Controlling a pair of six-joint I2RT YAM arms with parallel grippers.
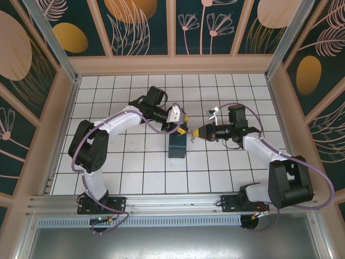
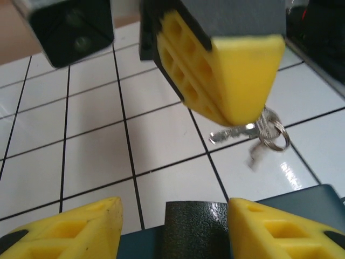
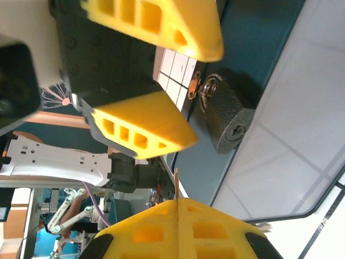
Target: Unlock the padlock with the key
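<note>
The padlock [image 2: 197, 232] sits inside the left gripper [image 2: 175, 218], which is part open, against the dark blue box [image 2: 307, 197]. At its 3 o'clock the right gripper [image 2: 245, 110], clamped together, pinches the key [image 2: 234, 133], its ring [image 2: 273, 135] dangling over the white tiled table [image 2: 81, 135].

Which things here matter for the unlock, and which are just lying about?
Job: padlock; key, held in the right gripper.
Lying about: box; table.
</note>
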